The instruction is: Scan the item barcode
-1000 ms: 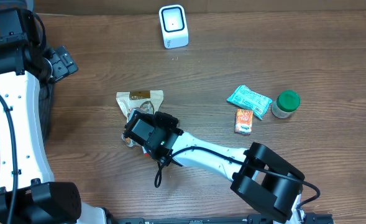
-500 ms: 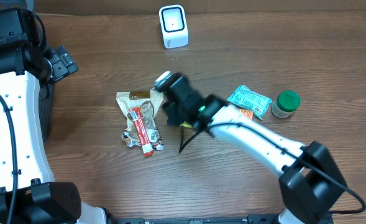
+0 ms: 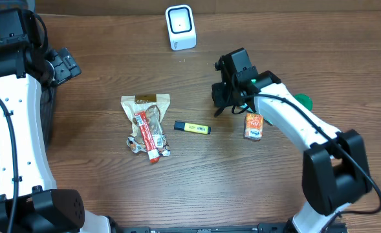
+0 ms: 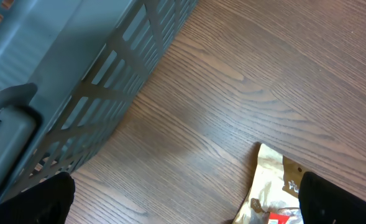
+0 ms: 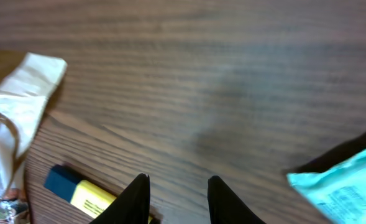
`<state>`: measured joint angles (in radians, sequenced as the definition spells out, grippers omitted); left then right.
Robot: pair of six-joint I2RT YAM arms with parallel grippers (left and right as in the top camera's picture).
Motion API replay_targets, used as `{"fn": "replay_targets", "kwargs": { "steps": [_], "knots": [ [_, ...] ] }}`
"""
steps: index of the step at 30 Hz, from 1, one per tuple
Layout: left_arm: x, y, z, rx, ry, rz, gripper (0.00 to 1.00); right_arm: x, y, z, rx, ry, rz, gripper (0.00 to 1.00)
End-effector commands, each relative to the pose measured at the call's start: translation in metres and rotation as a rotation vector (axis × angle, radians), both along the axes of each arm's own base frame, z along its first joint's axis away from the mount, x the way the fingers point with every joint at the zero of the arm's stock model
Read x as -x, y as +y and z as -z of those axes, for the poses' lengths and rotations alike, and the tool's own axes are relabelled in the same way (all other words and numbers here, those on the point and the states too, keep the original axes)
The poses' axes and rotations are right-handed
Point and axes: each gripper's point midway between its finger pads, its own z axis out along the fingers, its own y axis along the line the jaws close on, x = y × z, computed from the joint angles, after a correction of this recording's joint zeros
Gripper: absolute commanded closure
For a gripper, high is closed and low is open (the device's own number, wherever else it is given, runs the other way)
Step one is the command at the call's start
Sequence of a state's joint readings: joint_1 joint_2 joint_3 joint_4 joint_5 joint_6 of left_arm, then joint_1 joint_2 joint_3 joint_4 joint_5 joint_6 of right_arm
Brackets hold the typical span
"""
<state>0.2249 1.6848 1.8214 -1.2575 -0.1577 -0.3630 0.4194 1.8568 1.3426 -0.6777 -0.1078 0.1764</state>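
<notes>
1. Wooden tabletop [image 3: 99, 188] carried a white scanner [image 3: 180, 27] at its far edge, well apart from the other goods.
2. The yellow highlighter [image 3: 191, 127], dark-capped at one end, lay flat on the bare wood near the middle of the table. It sat just beside a clear snack packet [image 3: 146, 123] and no gripper touched it.
3. The right gripper [image 3: 221, 98] hung over the table between the highlighter and the scanner, closer to the highlighter. In the wrist view the right gripper [image 5: 176, 196] had its fingers a narrow way apart with only wood grain showing between them — it held nothing.
4. That same view caught the highlighter [image 5: 86, 196] at the lower edge, just beside one fingertip, with a corner of the snack packet [image 5: 15, 106] beyond it.
5. A teal packet [image 5: 344, 180] showed at the opposite edge of the wrist view. From overhead the right arm covered most of it.
6. A small orange packet [image 3: 253, 126] lay near the right arm, and a green-lidded jar [image 3: 304, 101] peeked out behind it.
7. The left gripper [image 3: 64, 65] sat at the far left of the table beside a grey slatted basket [image 4: 77, 74]. Its fingers were spread wide and empty — the wrist view showed them at opposite corners of the frame.
</notes>
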Motion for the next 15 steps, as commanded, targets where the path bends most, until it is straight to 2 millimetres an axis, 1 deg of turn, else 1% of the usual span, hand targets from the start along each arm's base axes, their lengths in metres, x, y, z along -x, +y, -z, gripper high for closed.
{"fn": "replay_targets", "kwargs": {
  "steps": [1,2,5,6,9,15],
  "knots": [
    [0.001,0.002,-0.014,-0.021,-0.034,0.005,0.0,0.009,0.007,0.025,-0.009,0.088,0.018,0.71],
    [0.001,0.002,-0.014,-0.021,-0.034,0.005,0.0,0.015,0.007,0.034,-0.004,0.13,0.047,0.72],
    [0.0,0.002,-0.014,-0.021,-0.034,0.005,0.0,0.028,0.005,0.049,0.002,0.223,0.117,0.72],
    [0.0,0.002,-0.014,-0.021,-0.034,0.005,0.0,0.033,0.006,0.052,-0.006,0.251,0.123,0.72],
    [0.0,0.0,-0.014,-0.021,-0.034,0.009,0.0,0.052,0.02,0.057,-0.066,0.351,0.096,0.73],
    [0.0,0.0,-0.014,-0.02,-0.034,0.01,0.0,0.073,0.033,0.063,-0.037,0.4,0.058,0.73]
  ]
}}
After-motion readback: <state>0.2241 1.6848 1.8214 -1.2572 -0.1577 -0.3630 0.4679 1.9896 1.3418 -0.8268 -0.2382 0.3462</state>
